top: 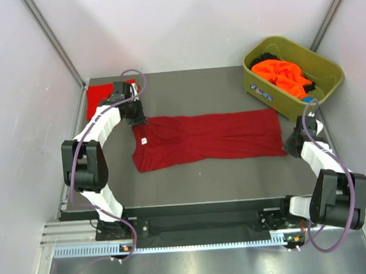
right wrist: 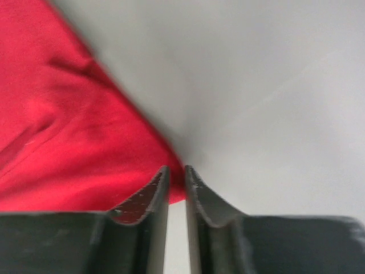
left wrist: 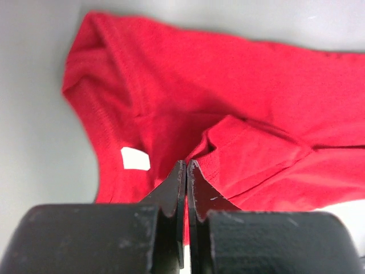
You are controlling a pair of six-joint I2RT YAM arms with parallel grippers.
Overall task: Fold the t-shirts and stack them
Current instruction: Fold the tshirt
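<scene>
Crimson t-shirt (top: 208, 138) lay spread flat on the grey table (top: 204, 182), stretched lengthwise between the two grippers. The left gripper (left wrist: 186, 164) sat at its collar end, fingers pressed together with barely a sliver between them. Its tips were above the cloth just beside a raised fold of the neckline, and I couldn't tell whether any fabric was pinched. A small white label (left wrist: 136, 158) lay just left of those tips.

The right gripper (right wrist: 177, 169) stood at the hem corner, its jaws parted by a narrow slit with bare table showing through and nothing held. The shirt's corner came right up to its left fingertip and spread away ahead and to the left.

Behind the left gripper, in the far corner, lay a brighter red t-shirt (top: 99, 95). Beyond the right gripper stood an olive tub (top: 279, 100) holding orange t-shirts (top: 282, 74).
</scene>
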